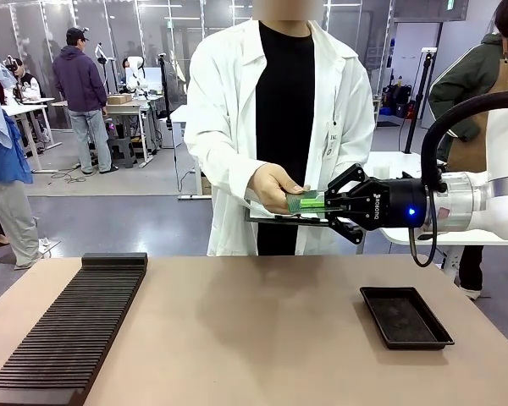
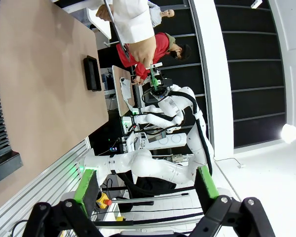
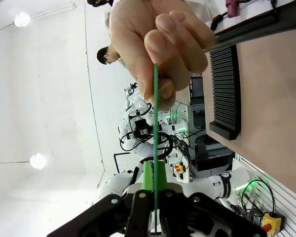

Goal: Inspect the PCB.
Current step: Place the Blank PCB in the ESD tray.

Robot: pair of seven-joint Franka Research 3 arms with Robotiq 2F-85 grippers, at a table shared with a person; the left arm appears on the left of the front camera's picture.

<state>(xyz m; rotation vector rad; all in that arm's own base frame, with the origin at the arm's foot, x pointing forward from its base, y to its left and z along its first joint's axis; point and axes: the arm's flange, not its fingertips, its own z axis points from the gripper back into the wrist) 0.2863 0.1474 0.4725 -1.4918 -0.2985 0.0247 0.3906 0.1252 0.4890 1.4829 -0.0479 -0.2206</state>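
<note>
PCB (image 1: pixel 303 203) — edge-on between right jaws

The front camera sits at the robot's edge of the bench (image 1: pixel 262 338) and faces across it at the person (image 1: pixel 284 127). The left wrist camera, rolled sideways, looks past the left tool (image 2: pixel 145 177) from well off the bench, with the tray (image 2: pixel 92 73) far off. The right wrist camera, also rolled, is close on the hand (image 3: pixel 163 44) and sees the PCB (image 3: pixel 155 123) edge-on. All three views share that hand.
</note>
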